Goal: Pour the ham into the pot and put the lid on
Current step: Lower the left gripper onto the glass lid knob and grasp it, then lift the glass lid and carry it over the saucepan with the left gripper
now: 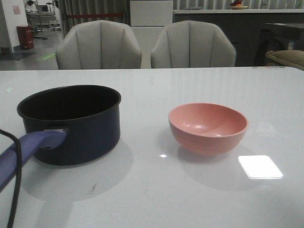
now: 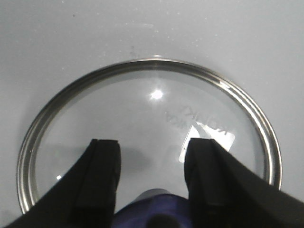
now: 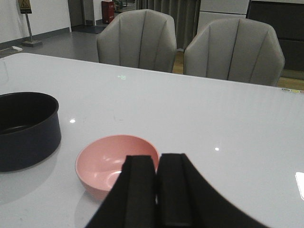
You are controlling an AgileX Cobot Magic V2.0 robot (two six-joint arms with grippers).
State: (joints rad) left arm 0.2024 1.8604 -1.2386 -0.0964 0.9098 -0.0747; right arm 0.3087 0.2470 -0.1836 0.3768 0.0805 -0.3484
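White table (image 1: 199, 90); left claw (image 2: 152, 161) spread, straddling lid (image 2: 142, 114) knob.

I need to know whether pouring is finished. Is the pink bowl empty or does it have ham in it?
Empty. The pink bowl stands upright on the table, and its inside shows bare in the front and right wrist views.

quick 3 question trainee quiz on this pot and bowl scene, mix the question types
1. True or false: the lid is already on the pot.
2. In the front view, the pink bowl holds: A) ham B) nothing visible C) water
3. Fill in: the left end effector is open above the lid's ____.

Key:
1. False; the lid lies flat on the table, and the pot is uncovered.
2. B
3. knob
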